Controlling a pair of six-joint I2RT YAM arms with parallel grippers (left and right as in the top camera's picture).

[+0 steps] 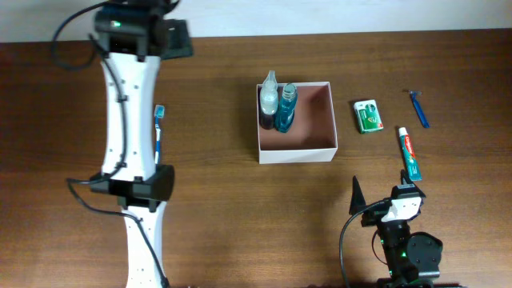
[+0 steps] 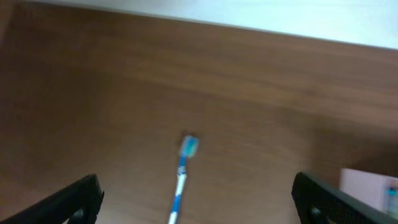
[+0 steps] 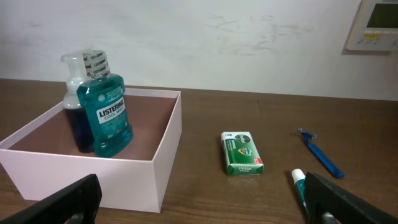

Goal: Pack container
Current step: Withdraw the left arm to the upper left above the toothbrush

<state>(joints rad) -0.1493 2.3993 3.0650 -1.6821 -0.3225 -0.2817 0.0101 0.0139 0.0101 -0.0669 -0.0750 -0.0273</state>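
Observation:
The container [image 1: 298,153] is a square white-walled box with a pinkish-brown inside, at mid-table. A blue Listerine bottle [image 1: 286,108] and a clear-capped dark bottle [image 1: 268,100] stand in its left side. The right wrist view also shows the container [image 3: 168,149] and the Listerine bottle [image 3: 107,118]. A blue-and-white toothbrush [image 1: 158,132] lies left of it. My left gripper [image 2: 196,182] is open and empty, with the toothbrush [image 2: 180,174] on the table ahead between its fingers. My right gripper [image 3: 202,186] is open and empty, low near the front edge [image 1: 382,204].
Right of the container lie a small green packet [image 1: 368,116], a blue razor [image 1: 418,108] and a toothpaste tube [image 1: 409,152]. The packet [image 3: 242,152], razor [image 3: 320,152] and tube cap [image 3: 298,177] also show in the right wrist view. The left arm [image 1: 128,96] stretches over the table's left side.

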